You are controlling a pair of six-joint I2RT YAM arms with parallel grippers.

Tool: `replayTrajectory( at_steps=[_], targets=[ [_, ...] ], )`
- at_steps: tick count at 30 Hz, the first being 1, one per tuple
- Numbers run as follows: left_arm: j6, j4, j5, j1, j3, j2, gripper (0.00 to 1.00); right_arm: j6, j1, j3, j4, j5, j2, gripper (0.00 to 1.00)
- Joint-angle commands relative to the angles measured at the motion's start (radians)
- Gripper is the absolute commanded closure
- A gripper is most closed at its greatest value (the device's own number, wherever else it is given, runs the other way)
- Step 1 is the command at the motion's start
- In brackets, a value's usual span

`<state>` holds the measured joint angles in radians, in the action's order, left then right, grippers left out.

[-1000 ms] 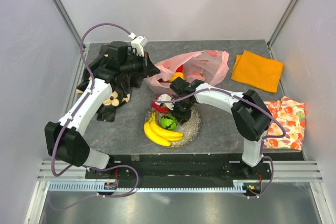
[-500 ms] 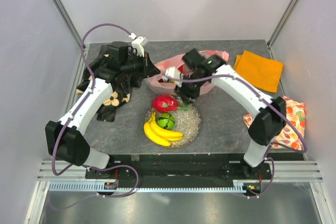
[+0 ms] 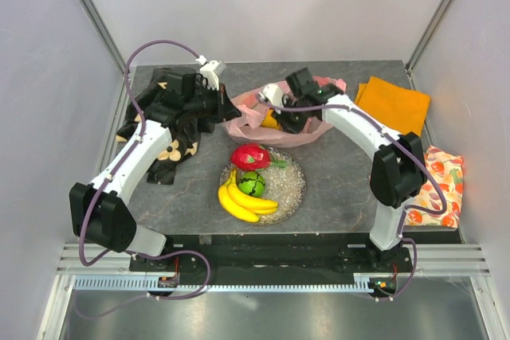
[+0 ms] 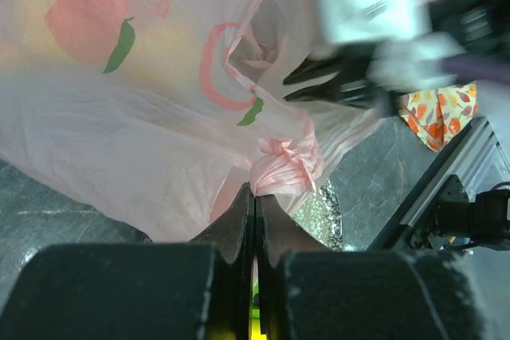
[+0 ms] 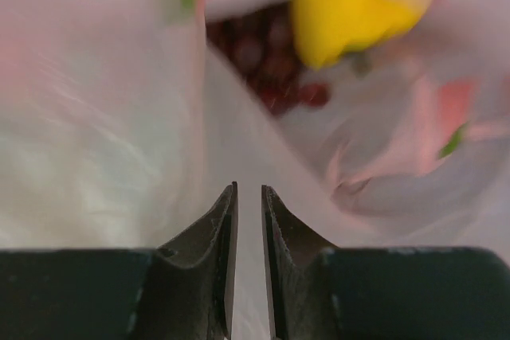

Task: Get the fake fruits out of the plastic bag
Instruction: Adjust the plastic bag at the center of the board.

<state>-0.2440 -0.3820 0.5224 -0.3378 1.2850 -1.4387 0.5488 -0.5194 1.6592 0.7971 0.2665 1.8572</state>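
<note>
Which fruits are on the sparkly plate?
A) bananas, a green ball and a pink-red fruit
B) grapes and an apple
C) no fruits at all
A: the banana bunch, green ball and pink-red dragon fruit sit on the glitter plate.

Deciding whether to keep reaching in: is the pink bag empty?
Not empty. Inside the plastic bag, the right wrist view shows a yellow fruit and dark grapes.

Plastic bag (image 3: 241, 122) just behind plate (image 3: 296, 187) of fruits (image 3: 241, 201)
</note>
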Motion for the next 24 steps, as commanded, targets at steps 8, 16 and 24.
replayTrajectory(
  at_steps=[8,16,24],
  targets=[
    [-0.074,-0.092,-0.231,0.01,-0.012,0.058,0.98,-0.098,0.001,-0.473,-0.21,-0.167,-0.322,0.67],
    [-0.066,-0.058,-0.151,0.008,0.037,-0.031,0.98,-0.058,0.001,-0.204,-0.263,-0.107,-0.074,0.43],
    [-0.02,-0.047,-0.122,0.008,0.04,-0.032,0.99,-0.121,0.015,0.109,-0.211,-0.095,0.22,0.23]
  ],
)
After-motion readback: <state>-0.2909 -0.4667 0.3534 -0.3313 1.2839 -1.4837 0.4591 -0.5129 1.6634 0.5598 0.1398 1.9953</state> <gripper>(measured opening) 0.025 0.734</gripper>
